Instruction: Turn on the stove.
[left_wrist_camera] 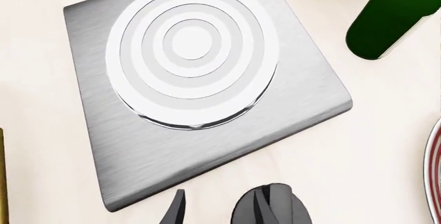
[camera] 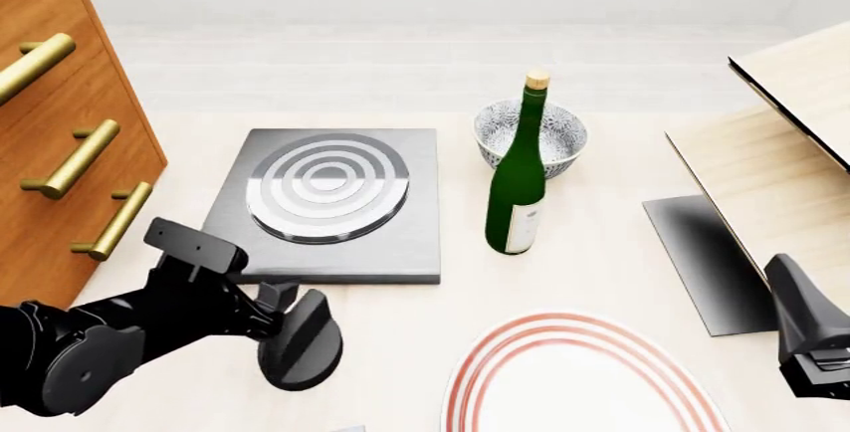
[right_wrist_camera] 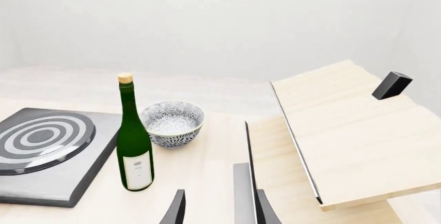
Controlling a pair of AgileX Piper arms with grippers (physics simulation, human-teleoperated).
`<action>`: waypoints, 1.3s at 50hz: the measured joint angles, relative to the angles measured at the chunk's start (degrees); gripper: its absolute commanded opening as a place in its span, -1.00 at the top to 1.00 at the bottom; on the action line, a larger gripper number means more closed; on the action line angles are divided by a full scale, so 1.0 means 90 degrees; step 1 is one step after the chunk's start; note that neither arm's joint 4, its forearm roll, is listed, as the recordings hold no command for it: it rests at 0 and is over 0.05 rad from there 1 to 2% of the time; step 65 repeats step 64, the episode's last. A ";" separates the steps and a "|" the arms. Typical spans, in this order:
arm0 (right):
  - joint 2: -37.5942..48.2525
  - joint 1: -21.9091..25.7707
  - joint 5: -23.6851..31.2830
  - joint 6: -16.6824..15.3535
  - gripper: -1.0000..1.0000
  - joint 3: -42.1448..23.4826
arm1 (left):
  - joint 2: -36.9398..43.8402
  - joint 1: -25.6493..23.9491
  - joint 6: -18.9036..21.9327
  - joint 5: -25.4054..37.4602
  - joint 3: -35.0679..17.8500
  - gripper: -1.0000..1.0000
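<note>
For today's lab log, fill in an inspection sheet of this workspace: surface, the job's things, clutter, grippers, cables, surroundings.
Surface: pale tabletop, bare between the items.
Job's things: stove, a flat grey slab with one ringed burner, lies flat; black knob sits just off its near edge.
Clutter: green wine bottle upright right of the stove; patterned bowl behind it; white plate with red rings at the near edge; dark flat panel on the right.
Grippers: left gripper at the knob, one jaw over it, contact unclear; right gripper low at the right, jaws apart, holding nothing.
Cables: nothing seen.
Surroundings: wooden drawer unit with brass handles on the left; light wooden structure on the right.
</note>
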 measured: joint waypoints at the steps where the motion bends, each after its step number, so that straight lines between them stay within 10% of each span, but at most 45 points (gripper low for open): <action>1: 0.0001 0.0000 -0.0001 -0.0001 -1.00 0.0000 | -0.0044 0.0004 0.0011 0.0011 0.0032 -1.00; 36: -0.0036 0.0007 0.0032 0.0009 -1.00 0.0000 | -0.1491 -0.0366 -0.0165 -0.0030 0.1327 -1.00; 65: -0.0034 0.0045 0.0029 -0.0005 -1.00 0.0000 | -0.6154 -0.0087 -0.0390 0.4329 0.0593 -1.00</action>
